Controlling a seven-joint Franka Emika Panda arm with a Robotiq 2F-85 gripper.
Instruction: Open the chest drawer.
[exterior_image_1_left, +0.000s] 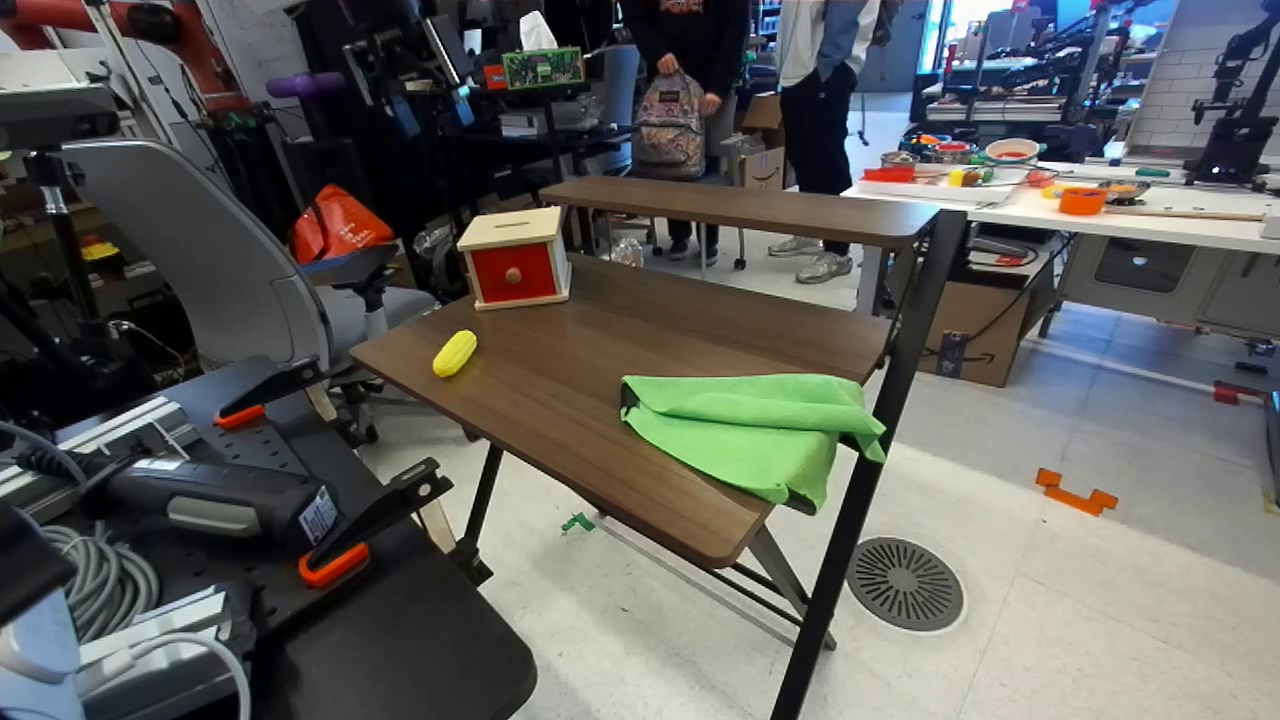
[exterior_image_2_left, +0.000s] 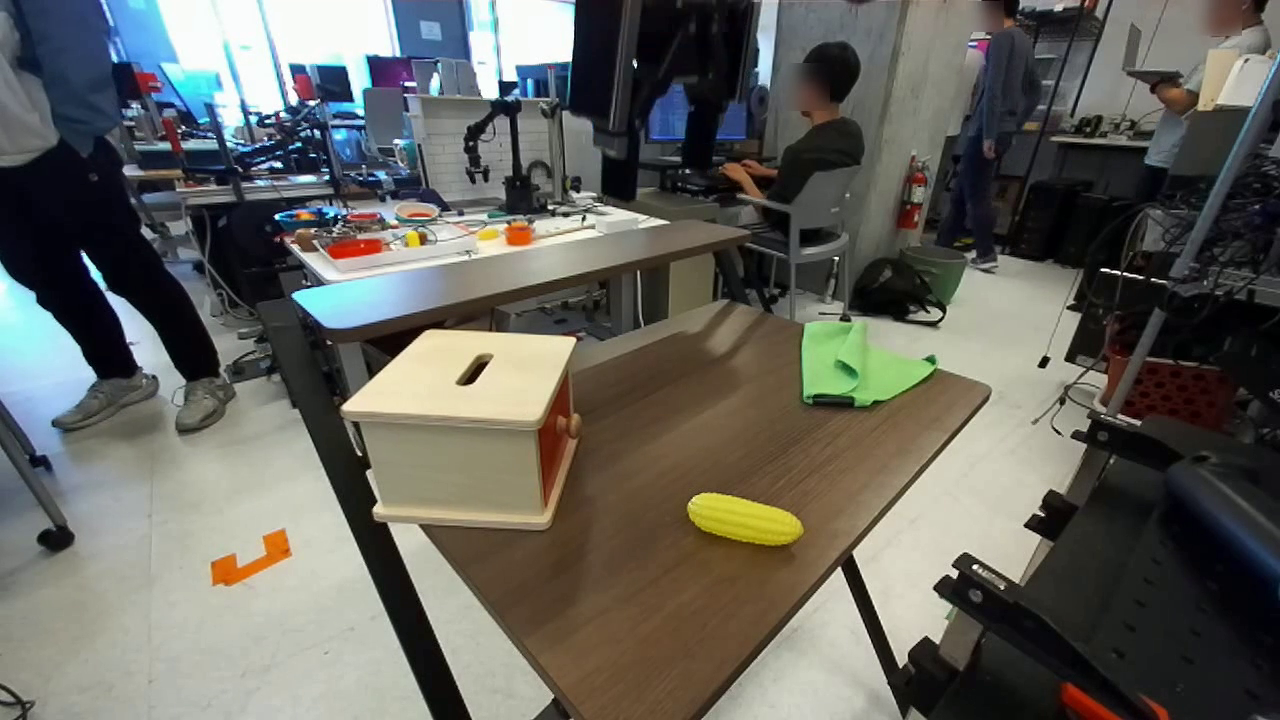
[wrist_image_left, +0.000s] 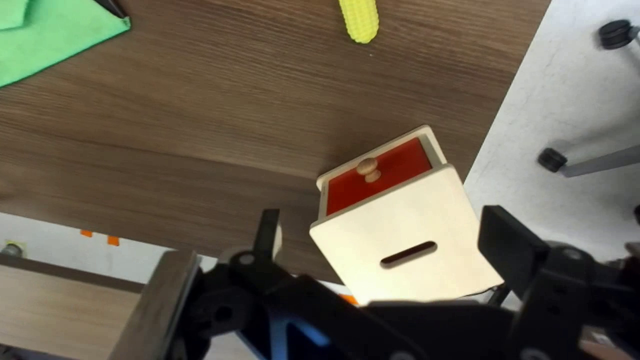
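The chest is a small pale wooden box (exterior_image_1_left: 517, 228) with a slotted lid, near one end of the table; it also shows in an exterior view (exterior_image_2_left: 450, 470) and the wrist view (wrist_image_left: 350, 245). Its drawer has a red front (exterior_image_1_left: 540, 272), also seen edge-on in an exterior view (exterior_image_2_left: 551, 462) and in the wrist view (wrist_image_left: 400, 162). The drawer looks shut, its front within the frame. A round wooden knob (wrist_image_left: 369, 170) is on it. My gripper (wrist_image_left: 382, 214) is open and empty, over the lid in the wrist view, apart from the knob. In the exterior views I cannot tell it surely.
A yellow corn (exterior_image_1_left: 456, 354) lies on the brown table (exterior_image_1_left: 610, 340), in front of the drawer side. A green cloth (exterior_image_1_left: 750, 420) lies at the table's other end. A raised shelf (exterior_image_1_left: 720, 210) runs along the table's back, close to the box; it shows in the wrist view (wrist_image_left: 65, 310).
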